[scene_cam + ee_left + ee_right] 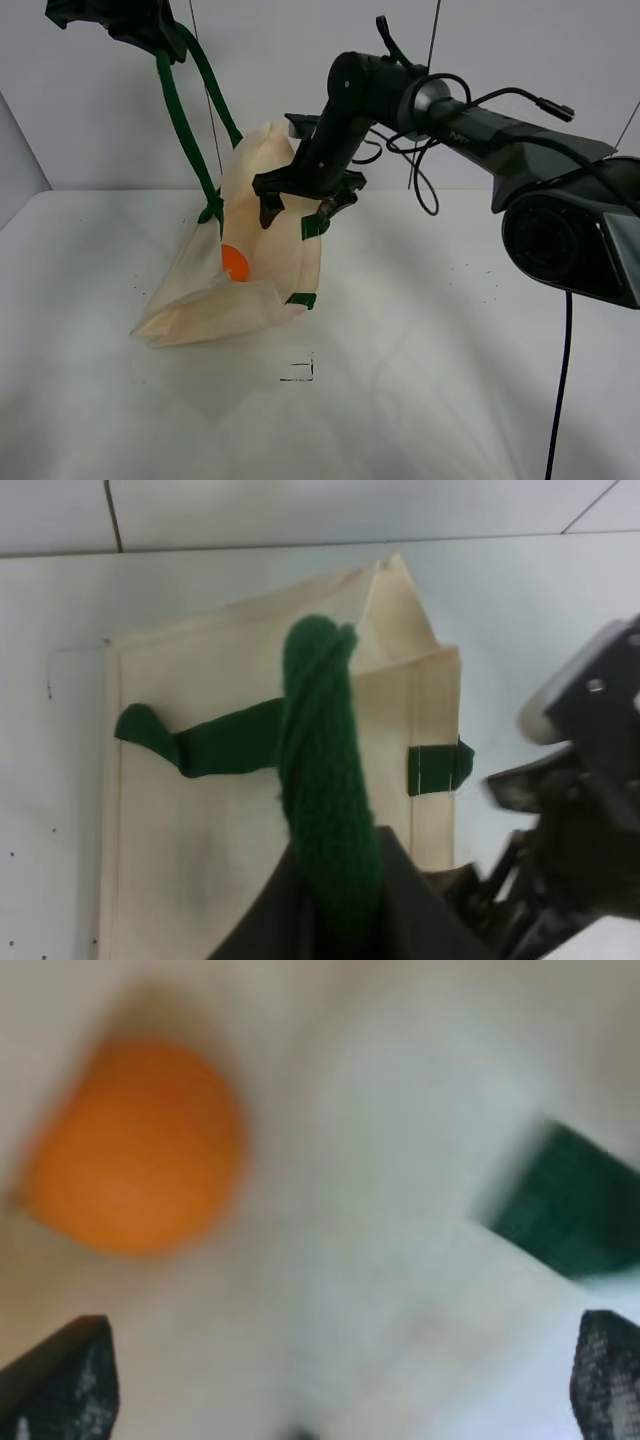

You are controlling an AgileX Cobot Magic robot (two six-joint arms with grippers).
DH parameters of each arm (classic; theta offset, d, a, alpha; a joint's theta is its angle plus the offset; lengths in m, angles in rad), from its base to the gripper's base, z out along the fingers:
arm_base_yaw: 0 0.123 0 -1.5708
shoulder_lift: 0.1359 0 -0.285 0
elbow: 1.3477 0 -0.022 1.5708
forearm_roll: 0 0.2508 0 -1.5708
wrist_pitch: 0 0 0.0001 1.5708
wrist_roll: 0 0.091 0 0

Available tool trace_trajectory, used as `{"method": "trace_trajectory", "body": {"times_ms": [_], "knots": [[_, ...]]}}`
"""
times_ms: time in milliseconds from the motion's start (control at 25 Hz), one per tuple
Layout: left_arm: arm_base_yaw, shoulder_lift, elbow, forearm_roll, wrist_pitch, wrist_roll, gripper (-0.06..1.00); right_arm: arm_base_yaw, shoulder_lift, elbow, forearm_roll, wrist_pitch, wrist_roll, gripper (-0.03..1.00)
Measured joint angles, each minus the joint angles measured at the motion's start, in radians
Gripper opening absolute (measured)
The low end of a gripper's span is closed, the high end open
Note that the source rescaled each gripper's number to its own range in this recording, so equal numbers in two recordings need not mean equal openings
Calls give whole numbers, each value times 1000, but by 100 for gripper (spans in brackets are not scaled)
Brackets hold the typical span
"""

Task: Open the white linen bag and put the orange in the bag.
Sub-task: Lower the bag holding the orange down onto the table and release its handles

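On white tabletop (420,400), linen bag (280,265), grey wall (100,100)

Orange (234,263) inside the bag (262,290).

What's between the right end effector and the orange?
Only bare fabric of the white linen bag, seen in the right wrist view between the open right end effector and the orange.

The linen bag (282,262) is cream with dark green handles (175,105); the orange (234,263) seems plain bright-orange.
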Motion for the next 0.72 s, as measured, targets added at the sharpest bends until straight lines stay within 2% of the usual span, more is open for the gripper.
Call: {"method": "trace_trajectory", "body": {"times_ms": [160, 360, 480, 720], "knots": [[0, 0, 0, 0, 0, 0, 0, -4, -5, -16, -180, 40, 29, 100], [0, 0, 0, -9, 0, 0, 0, -54, -5, -16, -218, 42, 30, 100], [0, 0, 0, -9, 0, 0, 0, -130, -5, -16, -218, 42, 22, 100], [0, 0, 0, -11, 0, 0, 0, -352, -5, -16, -229, 42, 12, 100]]}}
